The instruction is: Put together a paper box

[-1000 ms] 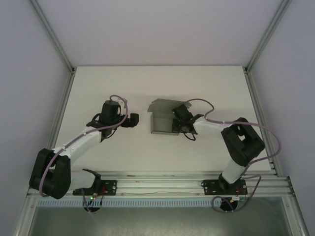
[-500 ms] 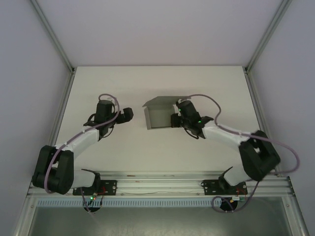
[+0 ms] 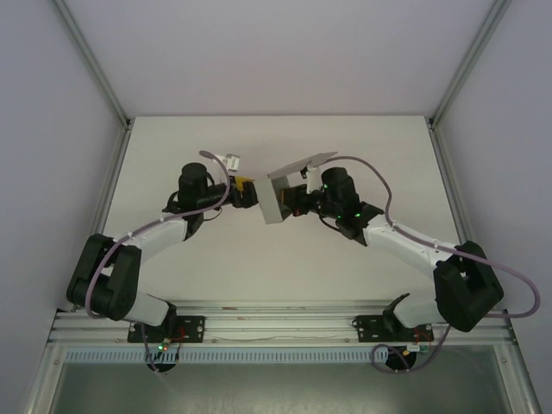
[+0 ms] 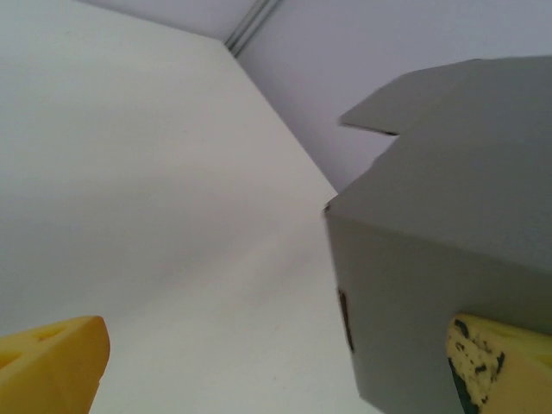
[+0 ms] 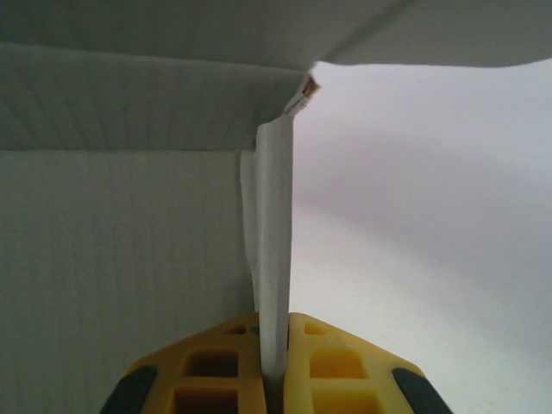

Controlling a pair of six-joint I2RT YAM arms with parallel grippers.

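White worktop (image 3: 172, 155), walled bay. Paper box (image 3: 278, 205): part-formed, newly tilted at mid-worktop, one flap raised. Right gripper (image 5: 274, 349): clamped on a box wall. Left gripper (image 3: 245, 191): wide, just arrived at the box's left corner, probably ready for folding.

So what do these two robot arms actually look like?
Both the left arm and right arm have white tube-like links between chunky black joints, with a lilac cable looped alongside each. Their fingers are yellow plastic with square cut-outs; one pad carries black scuffing.
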